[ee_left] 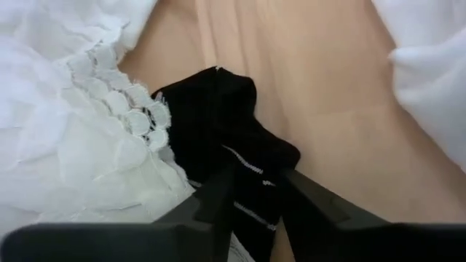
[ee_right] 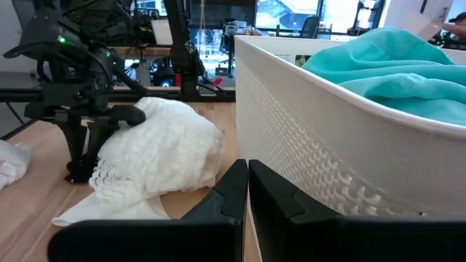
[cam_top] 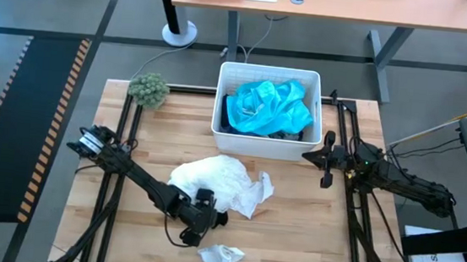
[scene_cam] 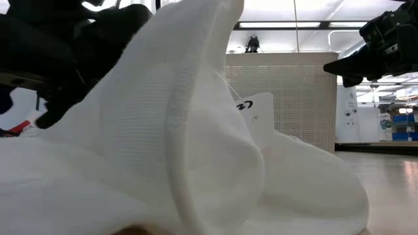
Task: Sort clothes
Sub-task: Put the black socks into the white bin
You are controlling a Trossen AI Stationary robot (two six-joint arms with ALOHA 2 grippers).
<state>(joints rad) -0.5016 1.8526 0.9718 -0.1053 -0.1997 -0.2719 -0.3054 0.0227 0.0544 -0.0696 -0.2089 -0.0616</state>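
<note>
The left arm reaches low across the table (cam_top: 309, 239) from its left edge toward the front middle, its left gripper (cam_top: 206, 217) down at the board beside the front edge of the white garment (cam_top: 216, 180). In the left wrist view its fingers (ee_left: 218, 200) are closing on a small black cloth with thin white stripes (ee_left: 226, 138) that lies on the wood against the garment's lace trim. The white garment is heaped at the table's centre; a small white sock (cam_top: 221, 257) lies apart near the front edge. The right arm waits along the right edge, its right gripper (cam_top: 326, 156) with fingers pressed together, just beside the white bin (cam_top: 268, 70) at the back edge, which holds the turquoise garment (cam_top: 269, 107).
</note>
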